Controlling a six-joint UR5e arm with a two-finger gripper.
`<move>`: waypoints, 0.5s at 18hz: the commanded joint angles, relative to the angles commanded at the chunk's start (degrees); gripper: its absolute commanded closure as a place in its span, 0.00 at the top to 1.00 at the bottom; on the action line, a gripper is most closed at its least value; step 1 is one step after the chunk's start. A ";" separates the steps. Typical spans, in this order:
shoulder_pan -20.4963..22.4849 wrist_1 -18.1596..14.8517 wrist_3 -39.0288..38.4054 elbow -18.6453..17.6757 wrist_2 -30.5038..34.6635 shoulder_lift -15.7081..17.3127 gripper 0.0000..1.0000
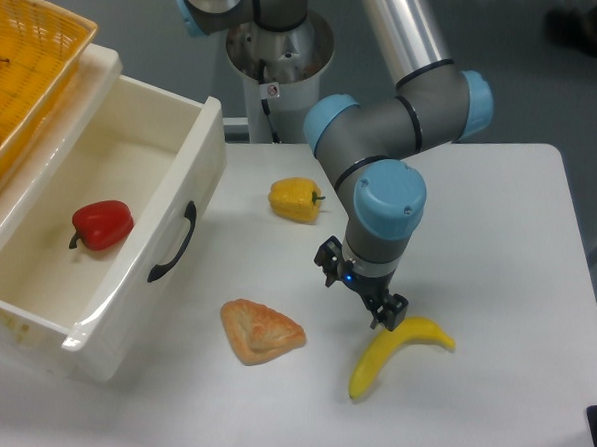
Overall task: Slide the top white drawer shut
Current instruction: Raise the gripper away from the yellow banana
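Top white drawer (pixel 181 172): glossy cream-white box, left side of scene, pulled well out from its cabinet, open top facing up. Front panel faces right/near, w/ curved black handle (pixel 172 242) on it. Nothing touching the panel or handle.

Contents of drawer: 1 red bell pepper (pixel 102 224), lying on drawer floor, approx. mid-length, stem toward left.

Yellow wicker basket (pixel 31 64): far left, on top of cabinet behind/above the drawer, partly cut off by frame edge.

Table (pixel 499 224): white top, holds the loose items below.

Yellow bell pepper (pixel 296 199): on table, right of drawer front, far of centre, apart from drawer.

Pastry (pixel 261 331): triangular, golden-brown, flat on table, near side, right of drawer's near corner, not touching it.

Banana (pixel 397 353): yellow, curved, on table near side, right of pastry.

Arm: UR5e, grey w/ blue joint caps, base (pixel 277 52) at far edge of table, wrist pointing down over centre-right of table.

Gripper (pixel 359 291): black, 2-finger, over table between pastry and banana. Right finger by banana's upper end in view; height and contact can't be told. Fingers stand apart, nothing between them. Well apart from drawer: yellow pepper and pastry lie in the stretch between gripper and drawer front.
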 joint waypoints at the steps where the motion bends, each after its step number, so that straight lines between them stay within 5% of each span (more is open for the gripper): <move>1: -0.09 -0.17 -0.09 -0.09 0.00 -0.17 1.00; 6: -0.26 -0.52 -0.17 -0.97 -0.70 -0.53 1.00; 9: 0.08 -2.80 -3.24 -0.89 -7.35 0.52 0.94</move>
